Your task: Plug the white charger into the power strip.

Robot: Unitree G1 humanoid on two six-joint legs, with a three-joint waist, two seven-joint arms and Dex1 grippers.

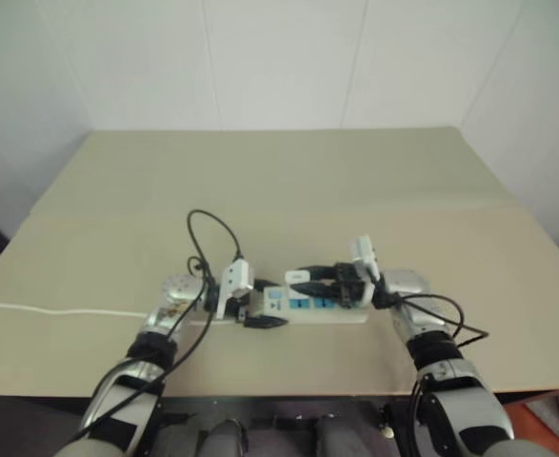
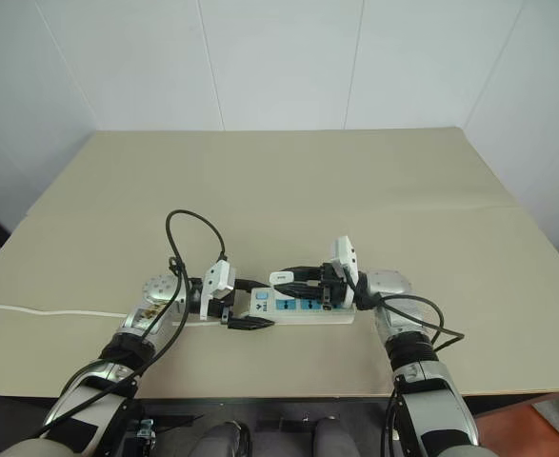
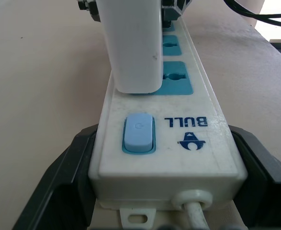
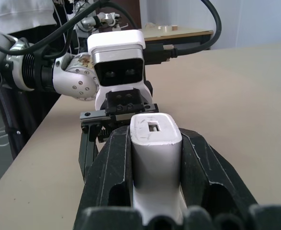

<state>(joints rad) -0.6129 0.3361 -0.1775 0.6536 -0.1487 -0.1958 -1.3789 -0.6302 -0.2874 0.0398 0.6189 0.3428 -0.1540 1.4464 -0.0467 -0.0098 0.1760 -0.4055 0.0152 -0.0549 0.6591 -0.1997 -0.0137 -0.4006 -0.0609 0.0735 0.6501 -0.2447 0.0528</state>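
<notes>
Right tool gripping white charger

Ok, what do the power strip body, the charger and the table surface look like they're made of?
The power strip looks like off-white moulded plastic, faintly glossy, with printed lettering and blue socket inserts. The white charger also seems smooth plastic, satin, its top lightly scuffed. The table looks like a matte beige laminate or painted board; its flat, even, glare-free surface leaves that open.
</notes>
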